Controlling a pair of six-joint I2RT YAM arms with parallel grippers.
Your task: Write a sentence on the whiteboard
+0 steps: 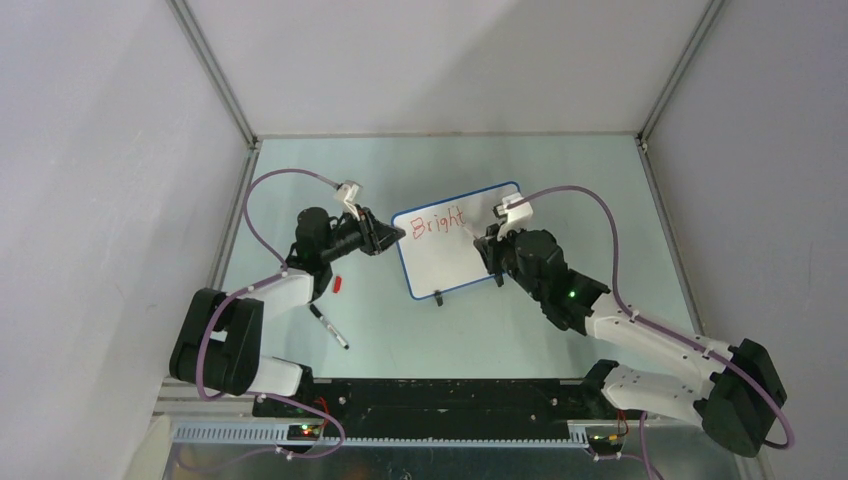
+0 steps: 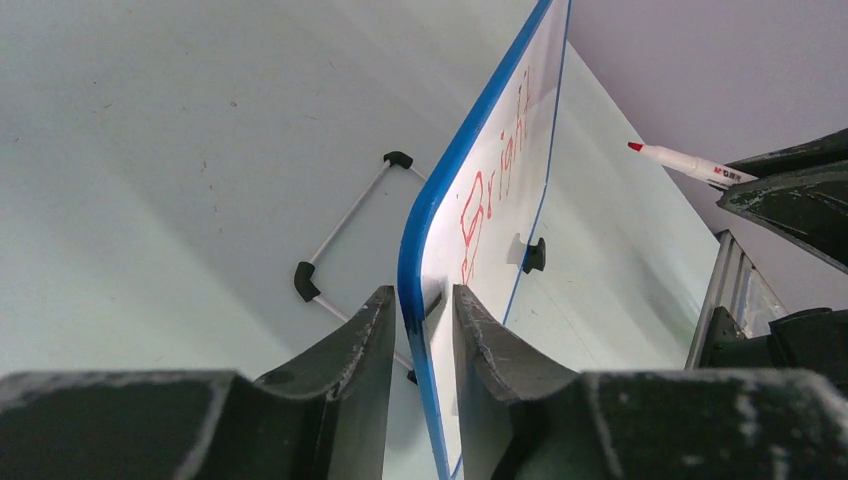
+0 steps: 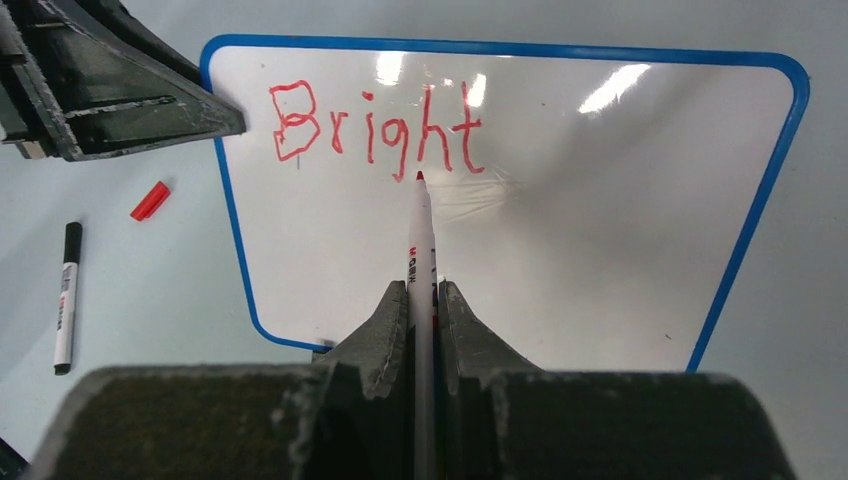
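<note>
The whiteboard stands tilted near the middle of the counter, a little toward the far edge. The left fingers stand open around its left blue rim, one on each side. The right fingers grip a red marker, its tip just under the sentence, which reads only "Bright" along the top. A black marker and a red cap lie apart toward the near left corner.

We see the left arm and right arm: white links, black joints, looping purple cables, one green light, scuffed dark-grey fingers.
</note>
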